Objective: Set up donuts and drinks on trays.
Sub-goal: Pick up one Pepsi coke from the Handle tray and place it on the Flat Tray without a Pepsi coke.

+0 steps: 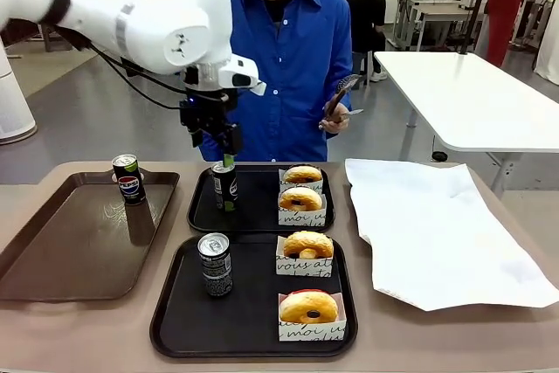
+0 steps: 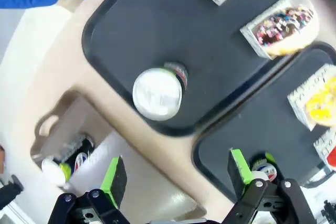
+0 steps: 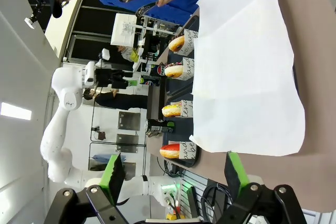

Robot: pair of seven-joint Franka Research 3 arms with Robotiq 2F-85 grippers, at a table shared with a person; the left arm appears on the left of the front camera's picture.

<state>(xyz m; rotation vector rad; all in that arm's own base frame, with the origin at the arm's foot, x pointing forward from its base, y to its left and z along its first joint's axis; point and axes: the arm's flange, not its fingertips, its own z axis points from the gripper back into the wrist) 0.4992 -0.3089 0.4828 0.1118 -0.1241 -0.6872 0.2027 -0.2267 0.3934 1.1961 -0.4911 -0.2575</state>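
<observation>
Going left to right: a Pepsi can (image 1: 128, 178) stands upright on the brown tray (image 1: 52, 251), well off to the side, and the left gripper (image 1: 225, 148) hangs right above the can (image 1: 224, 186) on the far tray (image 1: 203, 216), fingers spread wide with nothing in them. That can's long axis is straight up, almost directly under the fingertips, so my guess is the left arm is the one placed for any move on it. Near tray (image 1: 175, 321) has its own can (image 1: 215, 264) plus two donuts (image 1: 307, 307), and the right gripper (image 3: 175, 174) is also wide and empty, off to the right of the white paper (image 3: 247, 72).
</observation>
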